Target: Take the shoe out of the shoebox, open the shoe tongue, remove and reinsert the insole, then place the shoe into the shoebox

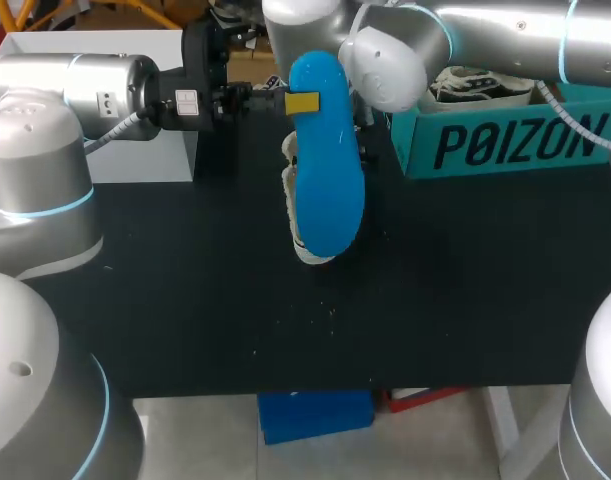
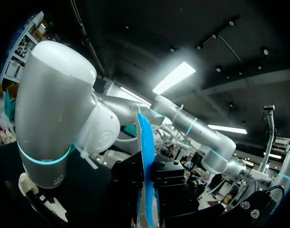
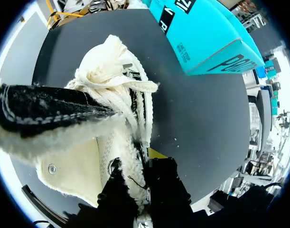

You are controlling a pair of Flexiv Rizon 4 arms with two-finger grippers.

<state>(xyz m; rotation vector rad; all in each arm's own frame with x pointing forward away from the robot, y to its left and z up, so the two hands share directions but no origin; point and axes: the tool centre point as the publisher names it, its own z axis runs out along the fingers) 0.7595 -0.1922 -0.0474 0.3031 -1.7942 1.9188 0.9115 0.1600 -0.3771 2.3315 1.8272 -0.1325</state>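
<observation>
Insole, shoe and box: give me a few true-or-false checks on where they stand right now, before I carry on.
1. The blue insole is out of the shoe, held in the left arm's jaws. True.
2. The shoe being worked on lies inside the shoebox. False: it is outside the box, over the black table, below the insole in the head view.
3. The right arm's jaws are shut on the shoe's fleecy collar. True.
4. The shoebox is empty. False: a second shoe, white, shows inside it.
</observation>
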